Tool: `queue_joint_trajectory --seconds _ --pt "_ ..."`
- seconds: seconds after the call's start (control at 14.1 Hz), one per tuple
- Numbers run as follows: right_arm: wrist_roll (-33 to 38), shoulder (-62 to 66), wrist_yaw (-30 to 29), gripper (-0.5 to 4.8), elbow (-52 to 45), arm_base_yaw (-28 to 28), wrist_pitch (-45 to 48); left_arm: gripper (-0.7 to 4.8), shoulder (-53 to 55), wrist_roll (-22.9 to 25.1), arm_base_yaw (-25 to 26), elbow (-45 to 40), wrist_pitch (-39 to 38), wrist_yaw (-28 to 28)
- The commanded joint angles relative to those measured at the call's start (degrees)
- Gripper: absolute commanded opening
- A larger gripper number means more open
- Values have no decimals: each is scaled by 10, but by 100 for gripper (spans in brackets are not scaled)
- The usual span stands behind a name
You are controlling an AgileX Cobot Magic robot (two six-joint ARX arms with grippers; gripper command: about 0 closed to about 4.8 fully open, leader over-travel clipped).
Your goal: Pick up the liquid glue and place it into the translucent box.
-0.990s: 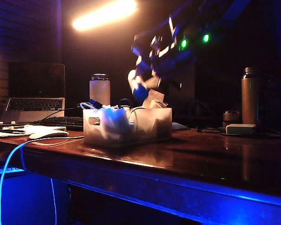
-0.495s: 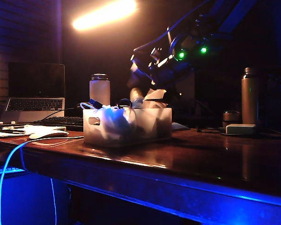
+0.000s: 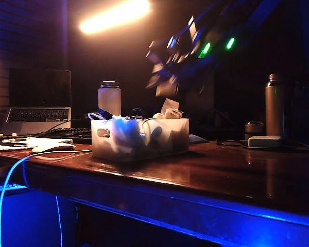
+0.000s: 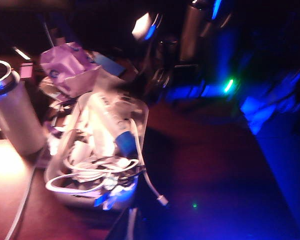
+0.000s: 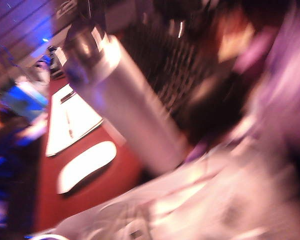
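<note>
The translucent box (image 3: 139, 137) sits on the table (image 3: 221, 170), and in the left wrist view the liquid glue (image 4: 110, 120) already lies inside it among white cables (image 4: 90, 172), blue cap toward the near wall. So the placing looks done; only clearing the arm seems left. The right gripper (image 3: 162, 82) hangs above the box, too blurred to tell whether its jaws stand apart. The left gripper appears only at the bottom edge of the left wrist view. The white bottle (image 3: 109, 98) stands behind the box.
</note>
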Motion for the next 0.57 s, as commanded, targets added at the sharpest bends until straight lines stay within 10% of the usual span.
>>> queue_joint_trajectory --seconds 0.07,0.57 --pt "-162 -75 19 -1 3 -22 -88 -5 -2 0 -1 3 3 38" --pt "-289 -324 122 -1 3 -33 -360 -5 -2 3 -1 3 -10 61"
